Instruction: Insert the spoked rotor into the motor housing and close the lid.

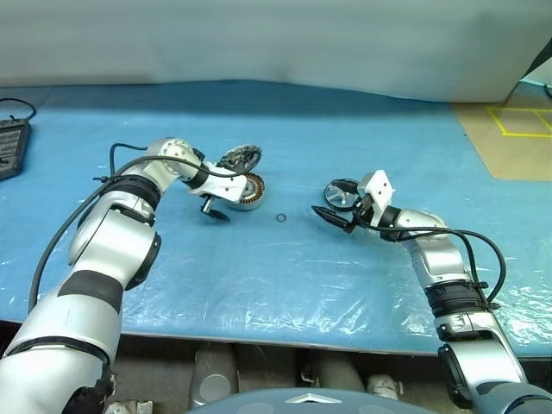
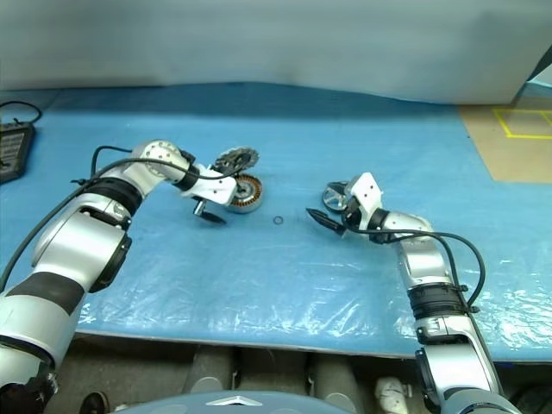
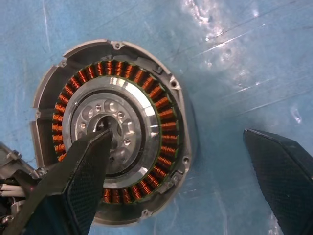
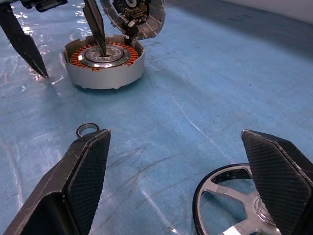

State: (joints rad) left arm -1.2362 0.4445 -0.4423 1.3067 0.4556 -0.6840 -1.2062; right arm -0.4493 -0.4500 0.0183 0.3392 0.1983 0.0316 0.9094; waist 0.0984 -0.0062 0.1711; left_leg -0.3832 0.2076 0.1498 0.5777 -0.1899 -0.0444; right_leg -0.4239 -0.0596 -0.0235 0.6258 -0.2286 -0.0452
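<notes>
On the blue sheet (image 1: 285,276), toward its left side and nearer the far edge, the motor housing (image 1: 247,191) is sat flat with the copper windings facing up. The lid (image 1: 239,157) is propped tilted against its far side. The left gripper (image 1: 226,205) is spread wide over the housing, one finger (image 3: 83,171) poked down at the central hole. A tiny ring (image 1: 281,217) is left mid-sheet. Over to the right, the spoked rotor (image 1: 338,195) is seen just beside the right gripper (image 1: 335,203), fingers wide apart, nothing clamped.
</notes>
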